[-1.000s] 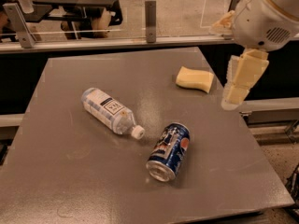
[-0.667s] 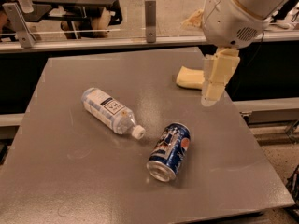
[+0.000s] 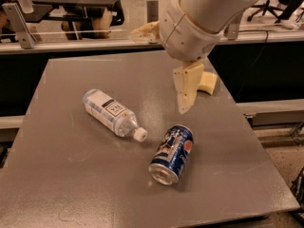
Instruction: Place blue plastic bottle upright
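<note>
The clear plastic bottle [image 3: 109,111] with a white label and white cap lies on its side on the grey table [image 3: 57,175], left of centre. Its cap points to the lower right. My gripper [image 3: 185,96] hangs above the table to the right of the bottle, pointing down. It is apart from the bottle and holds nothing that I can see. The big white arm housing [image 3: 199,18] sits above it.
A blue soda can [image 3: 172,153] lies on its side just right of the bottle's cap, below the gripper. A pale yellow sponge-like thing [image 3: 209,82] lies behind the gripper near the table's right edge. A railing and desks stand beyond the far edge.
The arm and gripper have moved left from the table's right edge toward its middle. The bottle and the can have not moved.
</note>
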You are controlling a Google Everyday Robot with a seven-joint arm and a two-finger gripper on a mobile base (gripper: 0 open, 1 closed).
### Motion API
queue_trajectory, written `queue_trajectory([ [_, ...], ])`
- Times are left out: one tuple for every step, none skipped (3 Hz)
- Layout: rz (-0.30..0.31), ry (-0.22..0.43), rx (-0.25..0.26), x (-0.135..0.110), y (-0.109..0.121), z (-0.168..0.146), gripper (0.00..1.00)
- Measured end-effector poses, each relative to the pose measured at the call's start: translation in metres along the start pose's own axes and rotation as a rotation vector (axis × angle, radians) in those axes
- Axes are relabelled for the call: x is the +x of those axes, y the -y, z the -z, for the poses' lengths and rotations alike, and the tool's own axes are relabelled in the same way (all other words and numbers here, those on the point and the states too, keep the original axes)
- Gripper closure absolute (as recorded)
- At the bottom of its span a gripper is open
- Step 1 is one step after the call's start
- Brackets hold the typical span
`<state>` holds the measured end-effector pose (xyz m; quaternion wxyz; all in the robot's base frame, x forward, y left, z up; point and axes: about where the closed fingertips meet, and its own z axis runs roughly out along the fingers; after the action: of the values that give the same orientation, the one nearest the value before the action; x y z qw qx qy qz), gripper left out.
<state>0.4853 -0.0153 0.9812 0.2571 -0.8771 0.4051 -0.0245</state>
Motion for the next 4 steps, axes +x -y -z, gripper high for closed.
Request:
queue_trajectory([
  [0.250,0.016,-0.024,-0.025,0.010,-0.023,0.00],
  [0.498,0.030,-0.059,-0.041,0.017,-0.046,0.00],
  [0.783,0.055,-0.108,-0.050,0.013,-0.072,0.00],
  [0.965,0.072,-0.140,-0.050,0.007,-0.083,0.00],
])
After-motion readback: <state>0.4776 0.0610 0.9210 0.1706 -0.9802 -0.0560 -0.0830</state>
